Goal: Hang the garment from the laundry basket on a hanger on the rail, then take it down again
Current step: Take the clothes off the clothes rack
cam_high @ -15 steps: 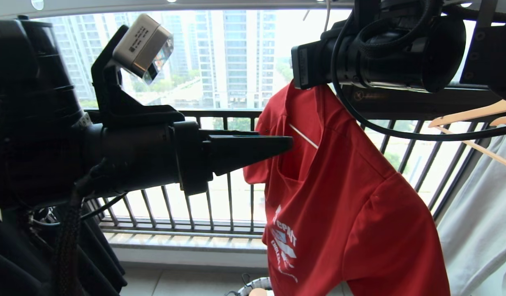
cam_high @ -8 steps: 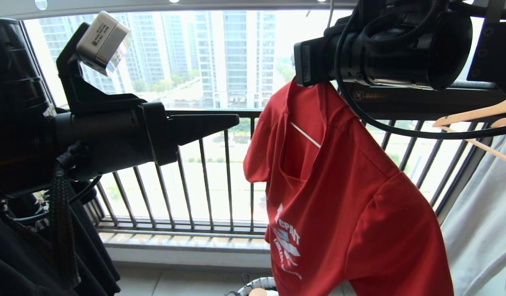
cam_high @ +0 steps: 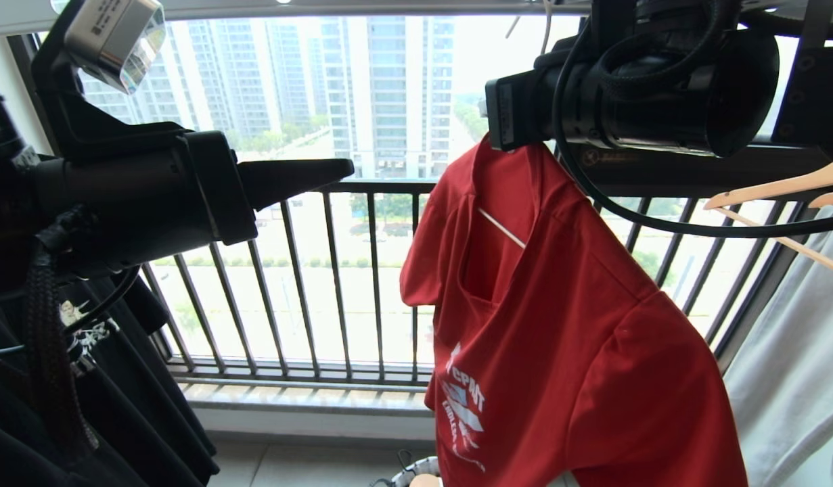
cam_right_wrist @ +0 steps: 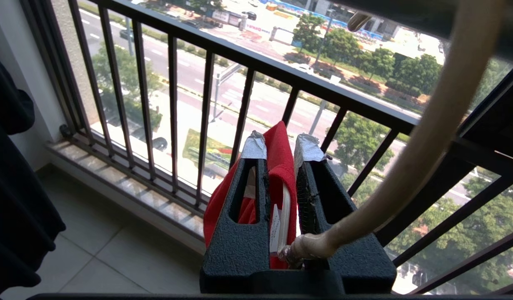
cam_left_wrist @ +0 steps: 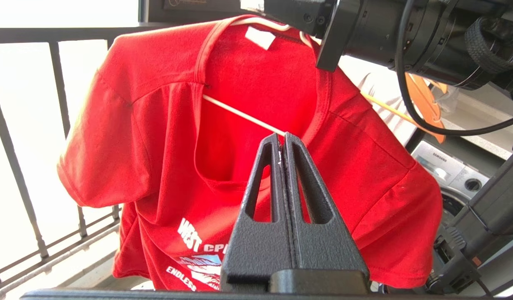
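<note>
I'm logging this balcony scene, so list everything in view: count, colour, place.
Red short-sleeved T-shirt: one, red with white print, on the hanger.
Thin off-white wire hanger: one, inside the shirt's neck.
Black railing: one, behind.
Wooden hangers: at least two, tan, right.
Pale grey garment: one, far right.
Dark garments: black, lower left.
Patterned basket rim: one, bottom edge.
Left gripper: shut, empty.
Right gripper: around the shirt's top and the hanger's neck.

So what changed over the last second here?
The left pincer pulled back from the red T-shirt, up and to the left in the head view, and shut empty. The right pincer stayed at the hanger neck; the shirt kept hanging.
</note>
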